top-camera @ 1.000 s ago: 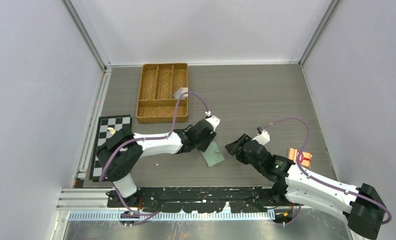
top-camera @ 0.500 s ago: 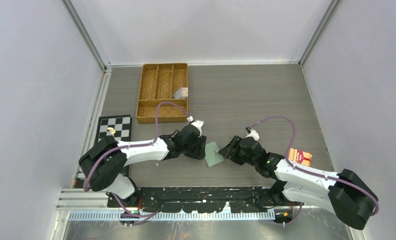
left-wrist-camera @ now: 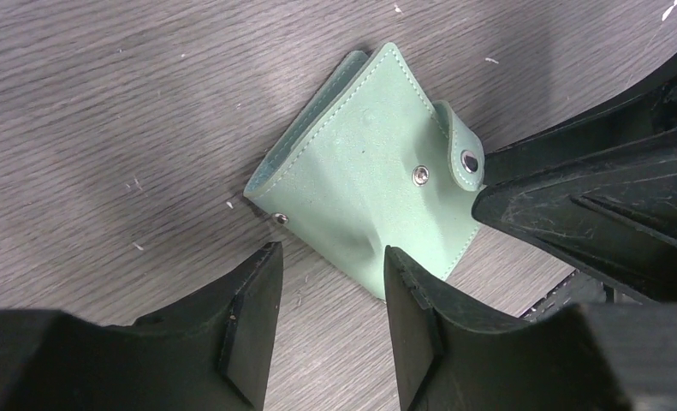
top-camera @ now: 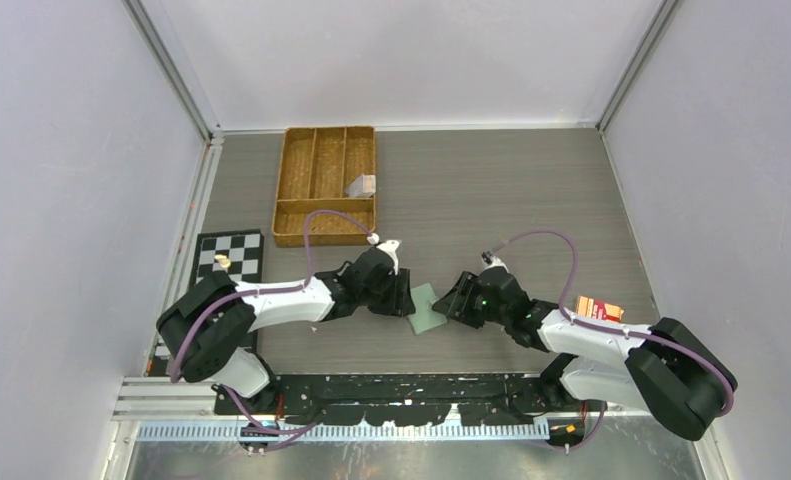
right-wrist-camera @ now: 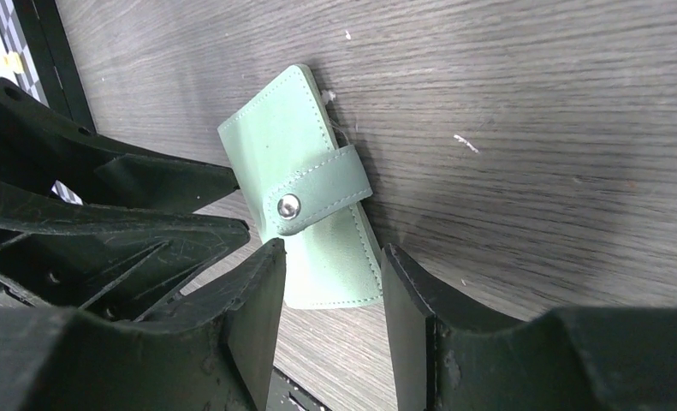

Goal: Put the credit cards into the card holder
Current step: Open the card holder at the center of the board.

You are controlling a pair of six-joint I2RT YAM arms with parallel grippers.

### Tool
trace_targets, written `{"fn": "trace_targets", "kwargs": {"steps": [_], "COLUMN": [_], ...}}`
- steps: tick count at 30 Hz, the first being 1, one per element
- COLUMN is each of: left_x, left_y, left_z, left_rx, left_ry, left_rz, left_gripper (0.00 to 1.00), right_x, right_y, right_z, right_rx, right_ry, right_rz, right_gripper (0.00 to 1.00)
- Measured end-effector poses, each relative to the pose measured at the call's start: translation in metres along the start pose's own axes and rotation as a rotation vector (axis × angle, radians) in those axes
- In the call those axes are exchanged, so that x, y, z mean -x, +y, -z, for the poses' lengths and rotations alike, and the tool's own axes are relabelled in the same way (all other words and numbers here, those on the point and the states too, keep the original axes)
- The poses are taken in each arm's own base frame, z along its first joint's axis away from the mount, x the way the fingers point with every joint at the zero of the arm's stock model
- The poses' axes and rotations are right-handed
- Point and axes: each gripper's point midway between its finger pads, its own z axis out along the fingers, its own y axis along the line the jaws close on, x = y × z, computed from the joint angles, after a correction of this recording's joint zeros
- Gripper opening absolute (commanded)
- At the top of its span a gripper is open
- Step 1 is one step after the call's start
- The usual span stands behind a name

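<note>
Top external view: card holder (top-camera: 427, 310) lay folded on the table, btwn left gripper (top-camera: 401, 298) & right gripper (top-camera: 455, 300), both close at its edges. Wrist views: each gripper's jaws stood apart w/ nothing pinched. Of the credit cards (top-camera: 361, 186), only sth greyish showed, well apart in the woven tray (top-camera: 324, 238). Judged barely started: holder not yet opened, no card inside.
</note>
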Motion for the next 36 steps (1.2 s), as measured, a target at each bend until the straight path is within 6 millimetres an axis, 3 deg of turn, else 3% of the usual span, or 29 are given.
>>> {"fn": "trace_targets", "kwargs": {"steps": [18, 26, 31, 36], "left_x": [-0.006, -0.006, -0.005, -0.005], "left_y": [-0.003, -0.008, -0.012, -0.01], "left_z": [-0.005, -0.006, -0.007, -0.007], "left_rx": [-0.032, -0.067, -0.086, -0.08], "left_ry": [0.013, 0.01, 0.006, 0.004], "left_rz": [0.043, 0.056, 0.067, 0.059], "left_gripper": [0.4, 0.37, 0.37, 0.5], "right_x": [-0.009, -0.005, -0.008, -0.009], "right_y": [0.013, 0.036, 0.038, 0.033], "right_z": [0.001, 0.0, -0.004, -0.003], "right_rx": [0.066, 0.168, 0.18, 0.151], "right_ry": [0.058, 0.057, 0.075, 0.078], "right_rz": [0.015, -0.004, -0.009, 0.002], "right_gripper": [0.34, 0.33, 0.19, 0.07]}}
